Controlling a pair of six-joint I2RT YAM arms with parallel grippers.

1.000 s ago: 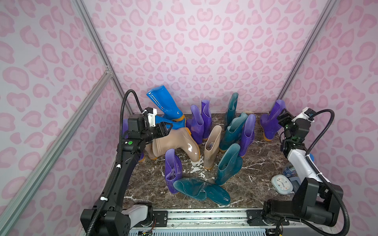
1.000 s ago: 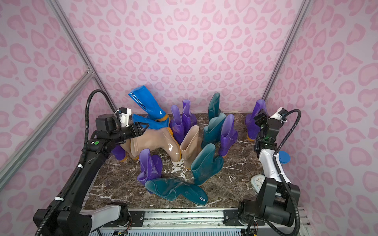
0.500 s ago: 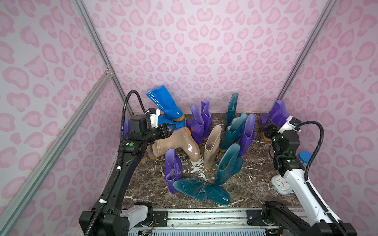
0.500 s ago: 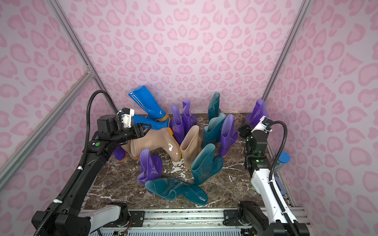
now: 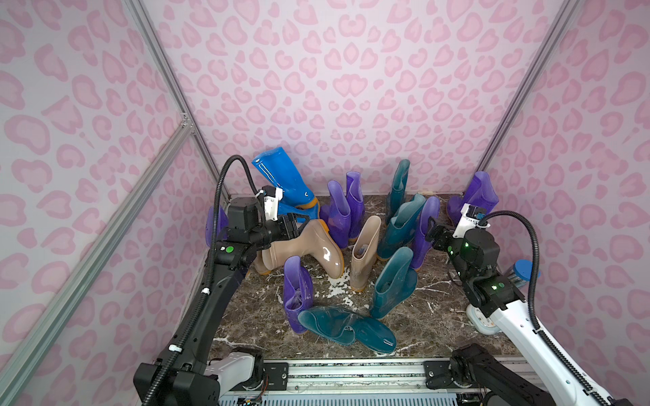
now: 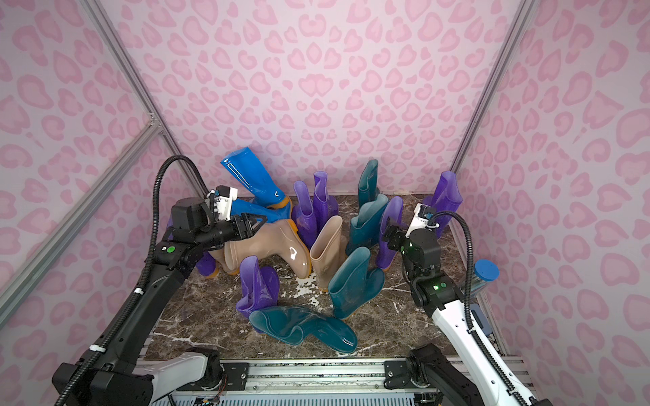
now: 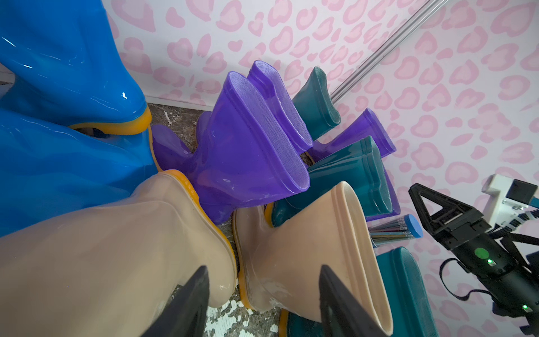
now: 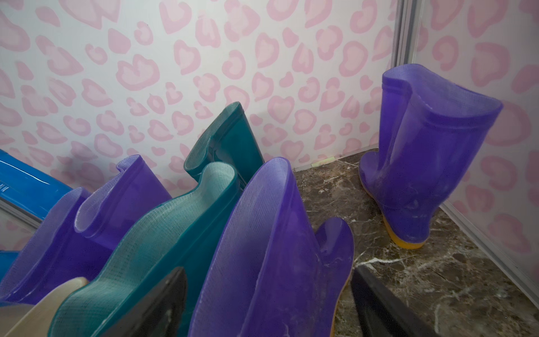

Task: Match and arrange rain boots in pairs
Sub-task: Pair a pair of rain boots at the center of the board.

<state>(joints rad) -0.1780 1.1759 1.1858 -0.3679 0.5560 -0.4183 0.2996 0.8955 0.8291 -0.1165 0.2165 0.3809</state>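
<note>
Several rain boots crowd the marble floor. My left gripper (image 5: 294, 225) (image 7: 262, 297) hangs open over a beige boot lying on its side (image 5: 306, 246); a standing beige boot (image 7: 306, 248) is just beyond. Two bright blue boots (image 5: 281, 175) lean at the back left. My right gripper (image 5: 432, 230) (image 8: 268, 300) is open, its fingers either side of the shaft of a standing purple boot (image 8: 262, 248), apart from it. A teal boot (image 8: 163, 233) leans against that one. Another purple boot (image 8: 423, 163) stands in the far right corner.
A purple boot (image 5: 297, 291), an upright teal boot (image 5: 392, 281) and a fallen teal one (image 5: 337, 327) stand near the front. A white clock (image 5: 483, 321) and a blue-capped cylinder (image 5: 524, 269) sit by the right wall. Pink patterned walls close in on three sides.
My right gripper has drawn back from the purple boot in the far right corner, swung left to the purple boot beside the teal ones, and opened wider. The left arm has barely moved.
</note>
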